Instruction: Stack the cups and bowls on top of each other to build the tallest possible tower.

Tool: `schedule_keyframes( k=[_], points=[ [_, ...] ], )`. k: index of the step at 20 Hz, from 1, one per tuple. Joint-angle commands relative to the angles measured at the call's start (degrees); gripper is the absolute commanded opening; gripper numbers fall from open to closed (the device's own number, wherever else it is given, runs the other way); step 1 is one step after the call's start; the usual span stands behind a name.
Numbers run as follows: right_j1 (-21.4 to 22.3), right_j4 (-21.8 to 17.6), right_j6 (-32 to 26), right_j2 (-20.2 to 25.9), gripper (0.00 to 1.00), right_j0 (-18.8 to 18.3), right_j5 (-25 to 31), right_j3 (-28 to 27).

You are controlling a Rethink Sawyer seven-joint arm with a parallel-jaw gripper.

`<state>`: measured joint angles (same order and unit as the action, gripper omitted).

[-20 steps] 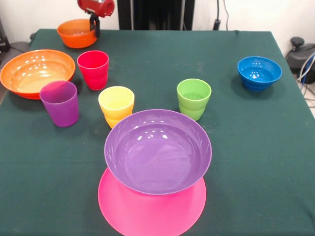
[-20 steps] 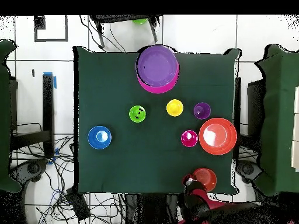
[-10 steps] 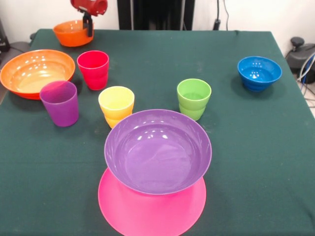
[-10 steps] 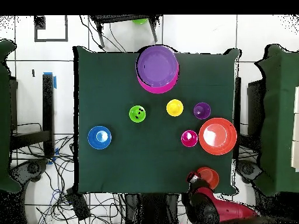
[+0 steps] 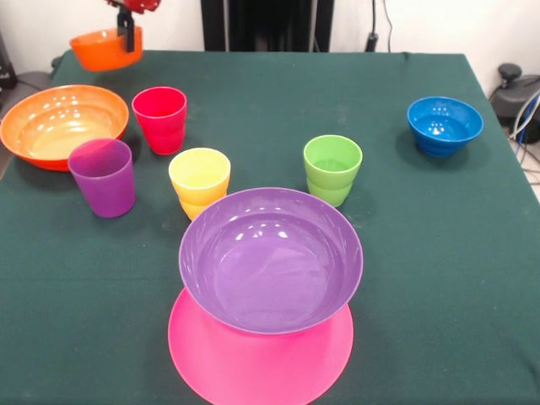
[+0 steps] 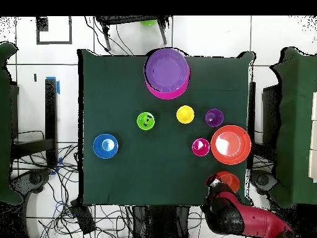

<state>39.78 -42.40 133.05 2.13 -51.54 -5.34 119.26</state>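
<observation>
My gripper is shut on the rim of the small orange bowl and holds it just above the table's far left corner; overhead, the gripper and this bowl lie below the large orange bowl. The tower is the purple bowl standing upright on the upturned pink bowl at the near edge. The red cup, purple cup, yellow cup and green cup stand apart from one another mid-table.
The large orange bowl sits at the left edge, nearer than the held bowl. At the right stands the small blue bowl, alone. The red arm reaches in over the table's corner.
The gripper has carried the small orange bowl leftward and upward in the front view, toward the table's corner. Everything else stayed put.
</observation>
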Motion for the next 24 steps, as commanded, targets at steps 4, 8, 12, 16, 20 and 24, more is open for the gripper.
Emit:
schedule_keyframes(
  k=[4, 8, 12, 16, 20, 24],
  points=[
    [11.16, 4.84, -3.37, 12.66, 0.00, 2.25, 14.14, 2.42],
    [14.22, 7.24, -4.03, 14.78, 0.00, 2.56, 17.60, 2.64],
    [16.10, 9.32, -3.79, 16.68, 0.00, 3.89, 19.78, 1.86],
    [16.98, 11.32, -3.40, 18.09, 0.00, 5.50, 21.67, 0.27],
    [16.37, 13.30, -2.44, 17.85, 0.00, 8.86, 24.58, -3.26],
    [13.17, 15.10, -2.03, 18.55, 0.00, 11.01, 26.19, -7.70]
  ],
)
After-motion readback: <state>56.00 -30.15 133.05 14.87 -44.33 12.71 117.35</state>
